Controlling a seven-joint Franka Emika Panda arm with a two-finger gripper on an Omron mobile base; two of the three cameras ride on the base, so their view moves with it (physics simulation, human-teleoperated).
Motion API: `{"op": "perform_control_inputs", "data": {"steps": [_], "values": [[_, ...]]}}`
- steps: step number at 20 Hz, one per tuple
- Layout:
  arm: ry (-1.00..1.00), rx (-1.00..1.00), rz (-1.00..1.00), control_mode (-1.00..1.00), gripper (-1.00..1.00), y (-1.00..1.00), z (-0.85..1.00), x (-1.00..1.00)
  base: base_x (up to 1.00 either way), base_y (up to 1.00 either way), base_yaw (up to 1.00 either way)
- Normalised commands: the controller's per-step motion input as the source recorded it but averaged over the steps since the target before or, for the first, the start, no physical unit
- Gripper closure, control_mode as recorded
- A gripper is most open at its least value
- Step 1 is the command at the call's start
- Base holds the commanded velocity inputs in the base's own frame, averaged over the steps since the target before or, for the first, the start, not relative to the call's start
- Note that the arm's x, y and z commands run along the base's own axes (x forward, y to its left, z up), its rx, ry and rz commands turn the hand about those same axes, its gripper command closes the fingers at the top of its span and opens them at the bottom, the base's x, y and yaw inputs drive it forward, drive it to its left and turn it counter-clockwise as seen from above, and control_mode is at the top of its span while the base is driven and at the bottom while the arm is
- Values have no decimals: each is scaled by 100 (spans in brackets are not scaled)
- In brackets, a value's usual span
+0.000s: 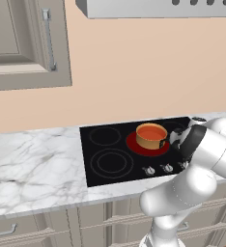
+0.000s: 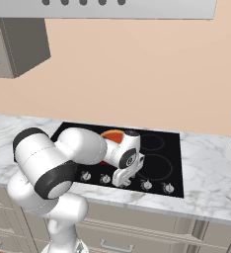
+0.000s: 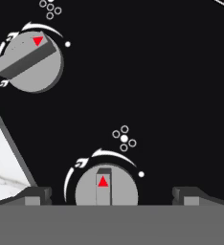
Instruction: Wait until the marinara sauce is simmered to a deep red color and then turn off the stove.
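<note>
The stove is a black glass cooktop set in the marble counter. At its centre stands a small tan-orange pot on a burner that glows red. The marinara sauce fills the pot as a flat orange-red disc; in the right base view my arm hides most of it, leaving an orange patch. My gripper points down over the stove's front knob row, open. In the hand view the gripper has one silver knob between its fingertips, bar upright. A second knob sits turned at an angle.
White marble counter runs left of the stove and also right of it. Other silver knobs line the stove's front. A range hood hangs above, and a wall cabinet is at the upper left.
</note>
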Motion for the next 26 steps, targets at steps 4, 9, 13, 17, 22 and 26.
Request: {"op": "perform_control_inputs", "data": {"steps": [4,9,13,17,22,26], "values": [[0,0,0,-100,-100,0,0,0,0,0,0],[0,0,0,-100,-100,0,0,0,0,0,0],[0,0,0,-100,-100,0,0,0,0,0,0],[0,0,0,-100,-100,0,0,0,0,0,0],[0,0,0,-100,-100,0,0,0,0,0,0],[0,0,0,-100,-100,0,0,0,0,0,0]]}}
